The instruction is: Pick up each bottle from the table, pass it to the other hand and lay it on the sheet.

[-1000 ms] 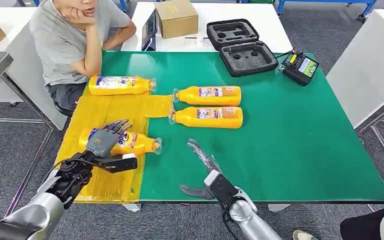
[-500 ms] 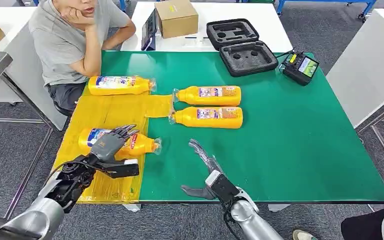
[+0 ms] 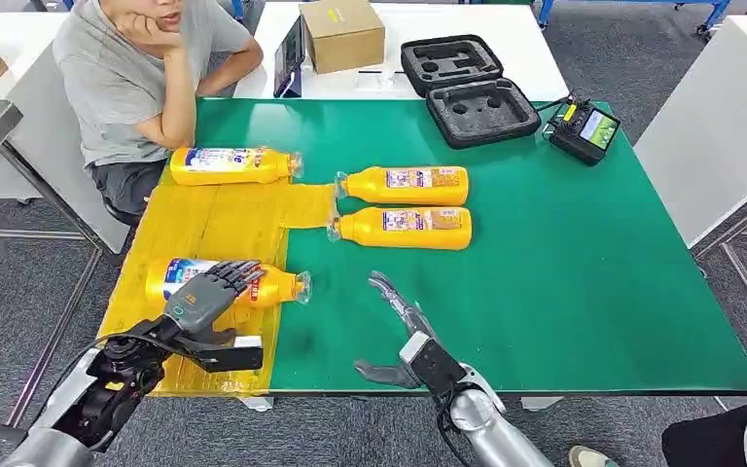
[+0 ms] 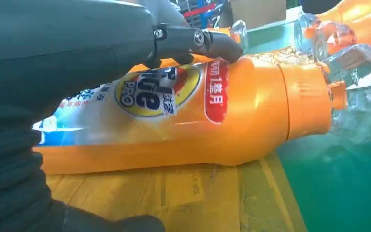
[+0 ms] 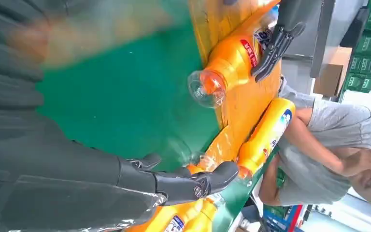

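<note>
The near bottle lies on its side on the yellow sheet by the desk's near left edge, long axis along that edge, clear cap at the sheet's right border. The left hand lies over its label with fingers draped on top, thumb apart below, not clasping it. Two more bottles lie parallel mid-desk, caps leftward. The right hand, fingers spread and holding nothing, is nearer them, just short of the nearer one.
</note>
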Controlling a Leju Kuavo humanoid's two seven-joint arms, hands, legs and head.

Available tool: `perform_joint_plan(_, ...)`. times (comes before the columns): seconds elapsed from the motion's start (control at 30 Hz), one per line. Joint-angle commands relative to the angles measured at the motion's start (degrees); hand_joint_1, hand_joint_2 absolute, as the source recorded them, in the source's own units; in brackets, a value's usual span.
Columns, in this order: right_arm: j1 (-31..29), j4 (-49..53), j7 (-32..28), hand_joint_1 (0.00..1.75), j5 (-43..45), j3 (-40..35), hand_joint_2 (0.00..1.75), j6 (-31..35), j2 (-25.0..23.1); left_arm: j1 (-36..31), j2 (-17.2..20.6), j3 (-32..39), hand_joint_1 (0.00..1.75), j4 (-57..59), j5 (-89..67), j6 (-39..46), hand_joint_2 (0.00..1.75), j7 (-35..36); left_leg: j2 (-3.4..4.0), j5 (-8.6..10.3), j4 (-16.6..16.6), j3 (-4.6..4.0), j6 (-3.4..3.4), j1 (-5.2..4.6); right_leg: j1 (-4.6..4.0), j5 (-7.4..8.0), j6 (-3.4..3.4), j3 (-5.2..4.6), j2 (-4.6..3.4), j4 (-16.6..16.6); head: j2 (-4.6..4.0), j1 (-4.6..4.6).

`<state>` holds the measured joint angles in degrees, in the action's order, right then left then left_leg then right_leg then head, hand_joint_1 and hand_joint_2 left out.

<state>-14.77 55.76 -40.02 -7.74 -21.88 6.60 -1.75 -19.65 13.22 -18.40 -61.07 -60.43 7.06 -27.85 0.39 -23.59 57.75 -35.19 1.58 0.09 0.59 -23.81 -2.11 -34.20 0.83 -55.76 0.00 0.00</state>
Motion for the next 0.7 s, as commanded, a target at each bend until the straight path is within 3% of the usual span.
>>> perform_joint_plan(0.03, -0.5, -0.1, 0.0, 0.0, 0.1, 1.9, 1.75, 0.4, -1.1, 7.5, 0.5, 2.0, 0.0, -12.3, 6.8, 1.3, 1.75, -2.7, 0.14, -0.13, 0.0, 0.19, -0.08, 0.03, -0.02, -0.07, 0.08, 0.13, -0.23, 0.0, 0.0, 0.0)
perform_joint_plan(0.27, 3.5, 11.3, 0.0, 0.0, 0.7, 4.5, 1.75, 4.4, -0.9, 11.8, -4.3, 6.1, 0.0, -19.5, 17.4, 4.9, 1.75, -7.4, -0.03, -0.11, 0.0, -0.04, -0.06, 0.0, 0.01, -0.1, 0.05, -0.08, -0.05, 0.0, 0.0, 0.0)
perform_joint_plan(0.3, 3.6, 11.6, 0.0, 0.0, 0.3, 4.1, 1.75, 4.2, -0.8, 12.1, -5.8, 6.7, 0.0, -20.1, 18.8, 6.0, 1.75, -7.4, -0.03, -0.06, 0.0, -0.12, -0.04, -0.01, 0.01, -0.06, 0.04, -0.16, -0.02, 0.0, 0.0, 0.0)
perform_joint_plan(0.47, 3.6, 11.6, 0.0, 0.0, 0.3, 4.1, 1.75, 4.2, -0.8, 12.1, -5.8, 6.7, 0.0, -20.1, 18.8, 6.0, 1.75, -7.4, -0.03, -0.06, 0.0, -0.11, -0.05, 0.01, 0.0, -0.05, 0.04, -0.14, -0.03, 0.0, 0.0, 0.02)
perform_joint_plan(0.7, 3.6, 10.1, 0.0, 0.0, 0.5, 2.5, 1.75, 3.0, -0.7, 14.6, -11.5, 7.7, 0.0, -21.2, 22.4, 12.1, 1.75, -10.1, -0.01, -0.06, 0.0, -0.09, -0.03, -0.01, 0.01, -0.05, 0.03, -0.12, -0.05, 0.0, 0.0, 0.0)
